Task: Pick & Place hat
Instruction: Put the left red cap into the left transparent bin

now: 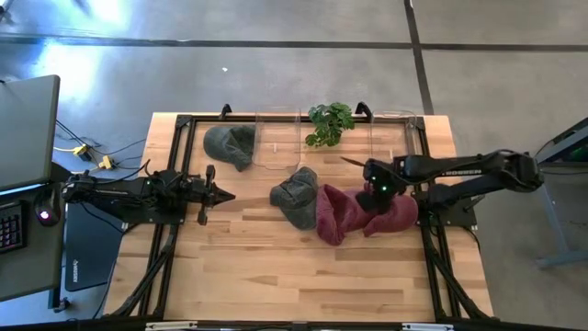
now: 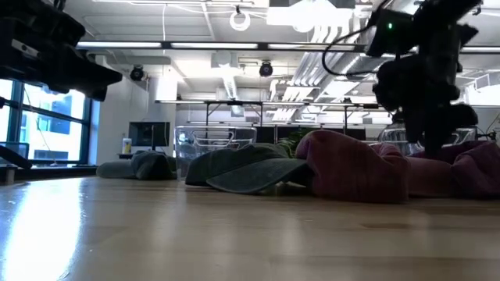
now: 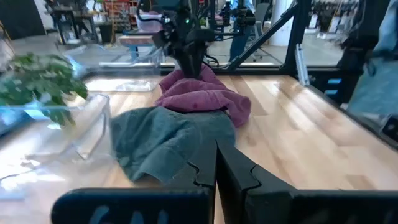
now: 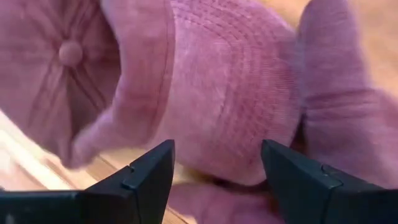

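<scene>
Hat (image 1: 354, 213) | maroon, long axis left-right | right gripper (image 1: 371, 188) fingers (image 4: 149, 171) spread above

Front half of the table (image 1: 276, 276) is bare wood, open for passage. Mid-table is blocked by the maroon hats (image 1: 358, 216) and the touching grey hat (image 1: 296, 196). Rear edge holds clear bins (image 1: 276, 142), plant (image 1: 329, 122), second grey hat (image 1: 230, 144).

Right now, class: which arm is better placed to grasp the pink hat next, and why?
The right arm: the right gripper hangs open directly over the pink hat, while the left gripper waits shut, far off.
</scene>
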Available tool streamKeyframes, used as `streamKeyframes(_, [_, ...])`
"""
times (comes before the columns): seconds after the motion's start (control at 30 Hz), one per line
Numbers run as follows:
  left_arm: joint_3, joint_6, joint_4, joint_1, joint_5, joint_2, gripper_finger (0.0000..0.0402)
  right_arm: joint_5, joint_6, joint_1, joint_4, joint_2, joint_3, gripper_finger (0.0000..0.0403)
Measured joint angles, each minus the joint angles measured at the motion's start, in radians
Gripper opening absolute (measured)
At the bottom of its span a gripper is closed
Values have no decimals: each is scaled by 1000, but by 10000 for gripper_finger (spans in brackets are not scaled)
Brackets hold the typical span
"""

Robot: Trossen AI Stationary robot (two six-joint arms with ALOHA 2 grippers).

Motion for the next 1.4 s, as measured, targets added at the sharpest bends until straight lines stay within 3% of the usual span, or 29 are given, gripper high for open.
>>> streamKeyframes(0.1, [0,-69,0,0,2,0,0,-41,80,-18,88,0,-66,237])
streamKeyframes(0.3, [0,-137,-1,0,2,0,0,-58,134,-6,87,-8,-85,237])
streamKeyframes(0.7, [0,-171,0,0,-6,0,0,47,270,62,14,-15,-81,236])
streamKeyframes(1.27, [0,-138,6,0,-48,0,0,55,380,138,759,-15,-300,236])
streamKeyframes(1.4, [0,-138,6,0,-48,0,0,68,411,157,862,-16,-343,236])
